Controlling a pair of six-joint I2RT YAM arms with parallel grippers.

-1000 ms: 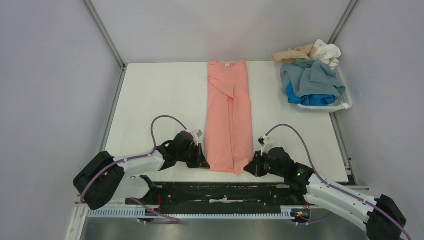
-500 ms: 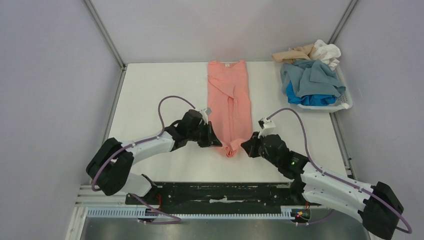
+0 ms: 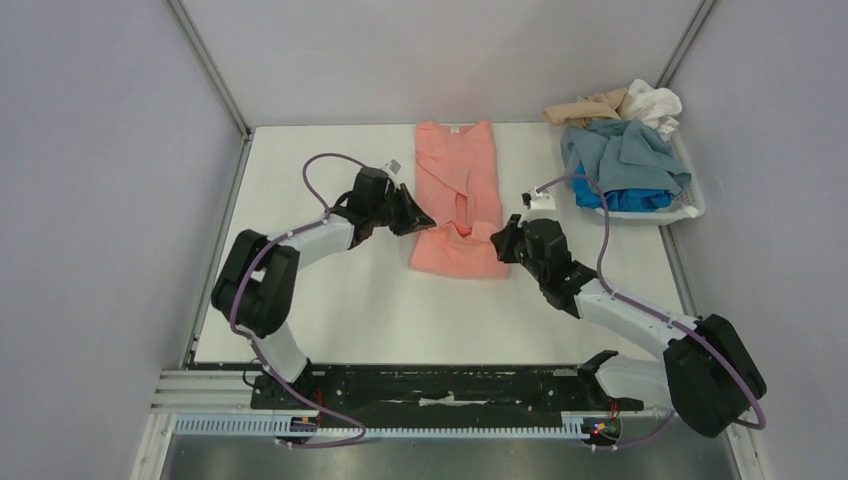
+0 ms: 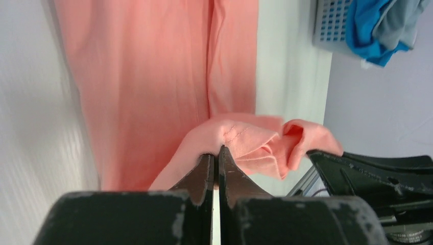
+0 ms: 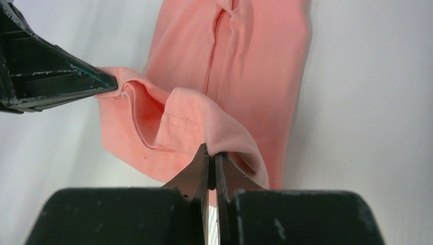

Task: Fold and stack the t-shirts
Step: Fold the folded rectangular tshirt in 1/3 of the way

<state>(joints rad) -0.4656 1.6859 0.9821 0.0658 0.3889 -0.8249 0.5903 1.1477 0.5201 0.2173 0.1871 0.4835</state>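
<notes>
Salmon-pink t-shirt (image 3: pixel 455 165), soft hem folded over, both jaws clamped tight on hem

Nothing can be read in any of the views: no words, numbers or brand marks. The only printed item is the small white neck label (image 3: pixel 461 127) at the far end of the salmon-pink t-shirt (image 3: pixel 458 175), seen from the top camera. It is too small for any lettering to be made out.
</notes>
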